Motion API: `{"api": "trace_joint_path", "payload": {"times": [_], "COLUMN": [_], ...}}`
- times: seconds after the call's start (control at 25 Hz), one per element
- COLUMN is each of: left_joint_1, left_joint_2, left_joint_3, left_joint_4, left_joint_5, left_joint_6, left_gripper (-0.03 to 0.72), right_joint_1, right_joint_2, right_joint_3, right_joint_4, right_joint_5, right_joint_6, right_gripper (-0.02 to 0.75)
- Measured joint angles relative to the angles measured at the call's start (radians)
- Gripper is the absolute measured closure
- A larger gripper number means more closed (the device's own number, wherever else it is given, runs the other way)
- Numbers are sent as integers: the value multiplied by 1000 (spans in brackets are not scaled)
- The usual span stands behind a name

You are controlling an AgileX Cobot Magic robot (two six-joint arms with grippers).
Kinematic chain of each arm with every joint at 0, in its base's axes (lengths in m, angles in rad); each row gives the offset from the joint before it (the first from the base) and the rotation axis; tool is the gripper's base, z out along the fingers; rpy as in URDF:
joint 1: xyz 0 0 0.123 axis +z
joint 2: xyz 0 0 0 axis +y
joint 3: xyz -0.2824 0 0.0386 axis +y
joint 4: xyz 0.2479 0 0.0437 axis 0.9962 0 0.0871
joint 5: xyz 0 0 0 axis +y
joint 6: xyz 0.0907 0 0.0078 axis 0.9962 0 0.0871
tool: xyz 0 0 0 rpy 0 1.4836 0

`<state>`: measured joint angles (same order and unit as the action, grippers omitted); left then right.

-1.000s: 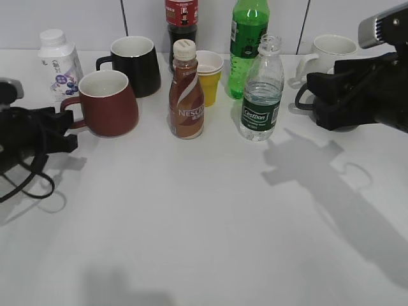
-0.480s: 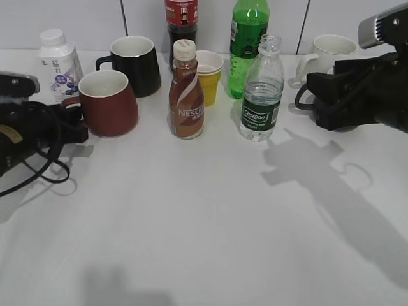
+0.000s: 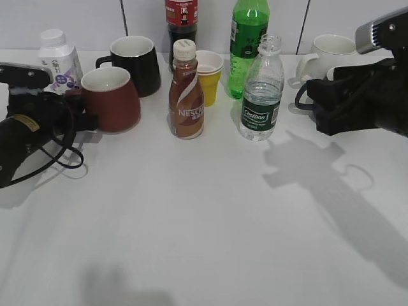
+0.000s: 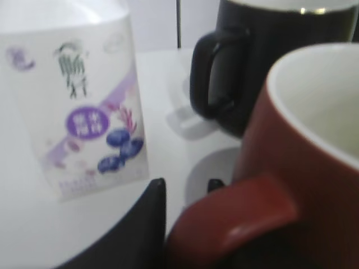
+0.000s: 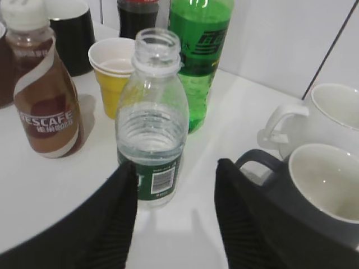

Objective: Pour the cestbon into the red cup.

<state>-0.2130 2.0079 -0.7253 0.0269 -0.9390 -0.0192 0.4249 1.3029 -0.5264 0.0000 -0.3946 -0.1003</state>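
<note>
The cestbon (image 3: pixel 261 95) stands uncapped at mid-table, part full; it also shows in the right wrist view (image 5: pixel 152 129). My right gripper (image 3: pixel 315 105) is open and empty, just right of the bottle above label height; in the right wrist view (image 5: pixel 175 165) the bottle stands ahead, by the left finger. The red cup (image 3: pixel 115 102) sits at the left. My left gripper (image 3: pixel 80 115) is at its handle. In the left wrist view (image 4: pixel 188 183) the cup's handle (image 4: pixel 241 218) lies between the two fingers, which close on it.
A black mug (image 3: pixel 137 64) and a white yoghurt bottle (image 3: pixel 56 57) stand close behind the red cup. A Nescafe bottle (image 3: pixel 186 95), yellow cup (image 3: pixel 209 76) and green soda bottle (image 3: pixel 248 44) crowd the cestbon. A white mug (image 3: pixel 331 51) and dark grey mug (image 5: pixel 320 190) flank my right gripper.
My left gripper has moved right and forward onto the red cup's handle, and the cup has shifted slightly up and right. My right gripper has barely moved.
</note>
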Motion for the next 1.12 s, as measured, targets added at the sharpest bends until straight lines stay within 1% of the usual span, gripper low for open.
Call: {"api": "trace_joint_path", "payload": {"times": [0.12, 0.24, 0.36, 0.48, 0.56, 0.6, 0.68, 0.88, 1.04, 1.12], "left_joint_1": [2, 2, 2, 2, 2, 2, 2, 2, 2, 1], "left_joint_2": [20, 31, 32, 20, -12, -30, -82, -216, -303, -335], "left_joint_3": [-23, -34, -35, -19, 13, 37, 86, 188, 249, 267], "left_joint_4": [6, 32, 40, 44, 45, 46, 46, 73, 128, 175], "left_joint_5": [-9, -22, -28, -30, -25, -24, -23, -28, -33, -33], "left_joint_6": [3, 6, 7, 11, 19, 19, 25, 31, 32, 32], "left_gripper": [611, 613, 614, 614, 615, 615, 617, 620, 620, 622], "right_joint_1": [0, 1, 2, 2, 2, 2, 2, 2, 2, 2], "right_joint_2": [0, 1, 26, 90, 146, 171, 231, 371, 465, 504], "right_joint_3": [0, 0, -1, -1, -1, -1, -11, -94, -161, -201], "right_joint_4": [0, 0, -27, -132, -217, -240, -266, -250, -225, -222], "right_joint_5": [9, 13, -8, -62, -126, -162, -232, -272, -284, -287], "right_joint_6": [5, 9, 40, 157, 249, 271, 298, 309, 311, 311], "right_gripper": [391, 391, 378, 290, 202, 165, 129, 109, 109, 109]}}
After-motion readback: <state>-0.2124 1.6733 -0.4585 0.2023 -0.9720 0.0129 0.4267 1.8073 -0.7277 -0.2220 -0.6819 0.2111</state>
